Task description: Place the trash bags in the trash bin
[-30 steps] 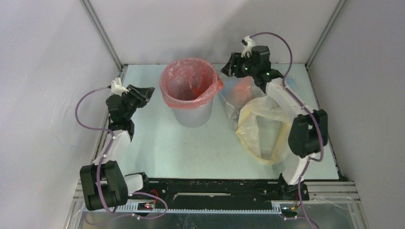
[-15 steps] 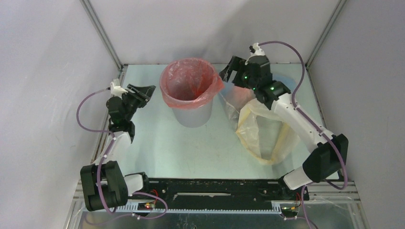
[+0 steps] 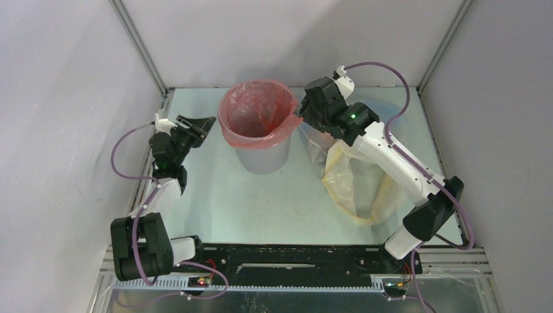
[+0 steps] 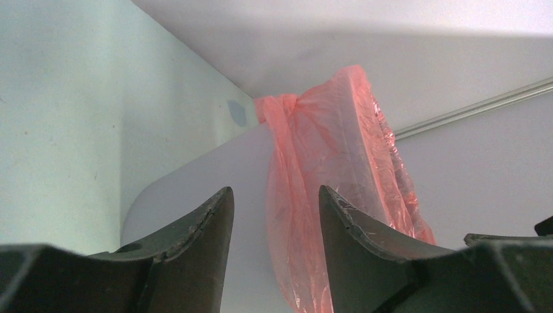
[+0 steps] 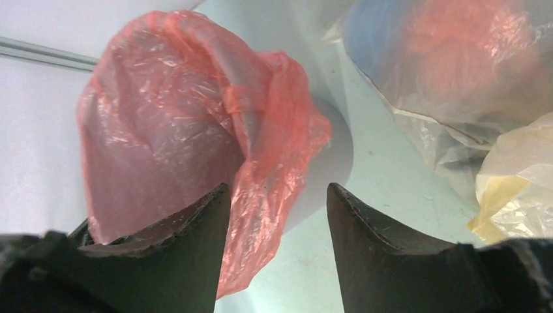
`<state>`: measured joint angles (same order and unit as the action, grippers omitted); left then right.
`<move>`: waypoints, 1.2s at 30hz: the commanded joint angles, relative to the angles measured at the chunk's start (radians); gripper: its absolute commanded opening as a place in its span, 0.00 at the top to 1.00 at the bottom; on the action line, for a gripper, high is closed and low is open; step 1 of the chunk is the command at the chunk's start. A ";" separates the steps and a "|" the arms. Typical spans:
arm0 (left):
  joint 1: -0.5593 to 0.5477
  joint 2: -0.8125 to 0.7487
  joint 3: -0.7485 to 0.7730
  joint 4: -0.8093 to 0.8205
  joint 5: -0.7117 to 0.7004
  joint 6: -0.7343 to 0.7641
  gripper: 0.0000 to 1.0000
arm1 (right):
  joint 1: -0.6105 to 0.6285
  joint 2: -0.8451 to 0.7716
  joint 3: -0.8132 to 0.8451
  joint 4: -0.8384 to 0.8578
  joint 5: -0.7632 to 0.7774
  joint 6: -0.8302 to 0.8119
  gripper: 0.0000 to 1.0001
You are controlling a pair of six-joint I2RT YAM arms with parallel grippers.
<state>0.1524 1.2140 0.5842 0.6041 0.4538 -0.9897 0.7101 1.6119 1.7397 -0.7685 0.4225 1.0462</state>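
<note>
The light-grey trash bin [image 3: 264,156] stands mid-table with a red-pink trash bag [image 3: 257,107] lining it, its edge folded over the rim. My right gripper [image 3: 302,112] is at the bin's right rim, open. In the right wrist view the bag's hanging flap [image 5: 274,195] lies between the jaws of that gripper [image 5: 277,190], close to the left finger. My left gripper [image 3: 199,124] hovers open just left of the bin. In its wrist view this gripper [image 4: 274,195] faces the bin wall [image 4: 195,176] and the bag's overhang [image 4: 326,163], holding nothing. A pale yellow bag [image 3: 355,186] lies on the right.
Under the right arm lies a clear, bluish bag with red plastic inside [image 3: 314,140], also visible as a bluish bag [image 5: 443,45] in the right wrist view beside the yellow bag [image 5: 515,169]. Enclosure walls and metal posts [image 3: 140,52] ring the table.
My right gripper has risen and swung toward the front from behind the bin to its right rim, around the bag's flap. The left gripper has opened wider and edged toward the bin.
</note>
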 commanded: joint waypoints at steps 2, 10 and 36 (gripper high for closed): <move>-0.030 -0.032 0.009 0.018 -0.034 0.034 0.43 | 0.002 0.032 0.016 -0.024 -0.004 0.040 0.42; -0.041 -0.050 0.021 -0.043 -0.050 0.072 0.42 | 0.005 0.057 0.017 0.008 -0.043 0.021 0.44; -0.073 0.007 0.041 -0.049 -0.040 0.095 0.44 | 0.008 -0.089 -0.240 0.173 -0.090 -0.095 0.97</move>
<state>0.0971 1.2049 0.5850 0.5385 0.4206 -0.9302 0.7158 1.5814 1.5410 -0.6529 0.3386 0.9897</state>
